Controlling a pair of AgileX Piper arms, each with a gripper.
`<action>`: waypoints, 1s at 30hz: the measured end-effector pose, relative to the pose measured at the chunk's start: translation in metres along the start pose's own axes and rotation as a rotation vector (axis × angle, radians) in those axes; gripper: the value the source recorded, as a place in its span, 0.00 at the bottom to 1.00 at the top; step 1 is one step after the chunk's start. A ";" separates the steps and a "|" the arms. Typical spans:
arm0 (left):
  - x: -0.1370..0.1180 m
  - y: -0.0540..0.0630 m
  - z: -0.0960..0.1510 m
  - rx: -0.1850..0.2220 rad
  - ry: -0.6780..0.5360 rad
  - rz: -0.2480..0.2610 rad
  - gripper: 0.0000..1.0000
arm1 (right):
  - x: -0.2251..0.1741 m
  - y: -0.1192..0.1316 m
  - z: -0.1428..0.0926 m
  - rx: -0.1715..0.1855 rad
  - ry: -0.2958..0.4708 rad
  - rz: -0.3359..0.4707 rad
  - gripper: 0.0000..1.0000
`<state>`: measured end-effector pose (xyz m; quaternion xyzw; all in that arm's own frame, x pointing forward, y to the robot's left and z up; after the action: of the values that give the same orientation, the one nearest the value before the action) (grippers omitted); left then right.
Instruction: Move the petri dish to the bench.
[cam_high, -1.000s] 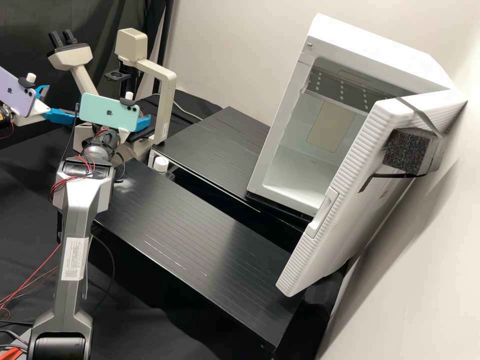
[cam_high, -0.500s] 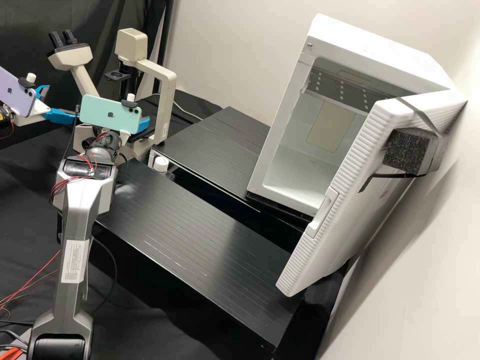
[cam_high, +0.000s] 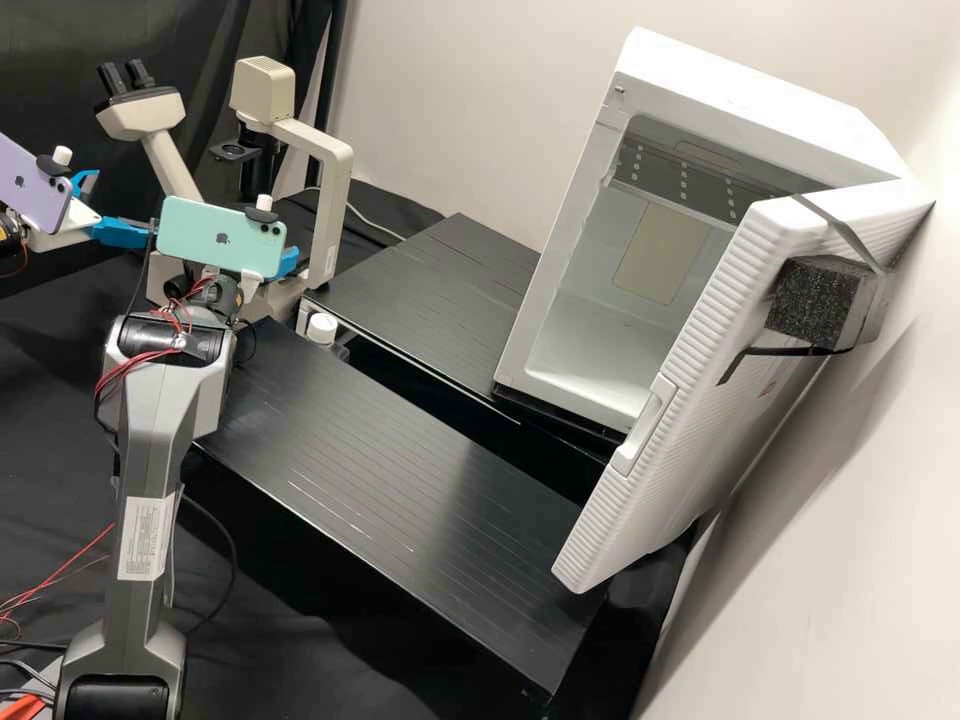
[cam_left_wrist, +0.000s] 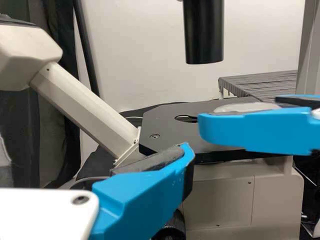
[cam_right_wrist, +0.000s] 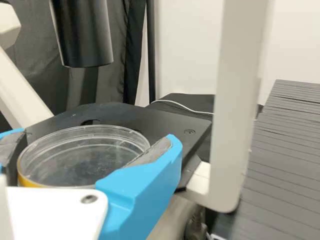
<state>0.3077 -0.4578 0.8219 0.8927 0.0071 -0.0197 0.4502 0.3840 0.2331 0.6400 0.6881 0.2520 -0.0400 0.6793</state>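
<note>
In the high view my right gripper (cam_high: 288, 262) is by the microscope, partly behind a teal phone. In the right wrist view the clear round petri dish (cam_right_wrist: 82, 157) lies between the two fingers of my right gripper (cam_right_wrist: 96, 137), its rim against both pads, level beside the dark microscope stage (cam_right_wrist: 165, 120). My left gripper (cam_high: 122, 204) stands at the far left in the high view, open. In the left wrist view, nothing is held between the fingers of my left gripper (cam_left_wrist: 195, 137), which faces the stage. The slatted black bench (cam_high: 400, 480) stretches across the middle.
The microscope's beige upright (cam_high: 330, 215) rises between the right gripper and the raised rear platform (cam_high: 430, 290). A white-capped bottle (cam_high: 321, 328) stands in the gap between platform and bench. Right of them is a white incubator (cam_high: 570, 260) with its door (cam_high: 690, 400) open.
My right arm has drawn back a little toward the front, its phone and gripper shifting down and slightly right in the high view. My left arm has kept still.
</note>
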 end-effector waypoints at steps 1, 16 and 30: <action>0.000 0.000 0.000 0.000 0.000 0.000 1.00 | -0.003 0.002 0.000 -0.002 0.004 0.009 0.00; 0.000 0.000 0.000 0.000 0.000 0.000 1.00 | -0.118 0.021 0.033 -0.068 0.016 0.166 0.00; 0.000 0.000 0.000 0.000 0.000 0.000 1.00 | -0.241 0.036 0.088 -0.093 0.007 0.230 0.00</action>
<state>0.3077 -0.4578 0.8219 0.8927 0.0071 -0.0197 0.4502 0.2146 0.0802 0.7619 0.6804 0.1754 0.0525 0.7096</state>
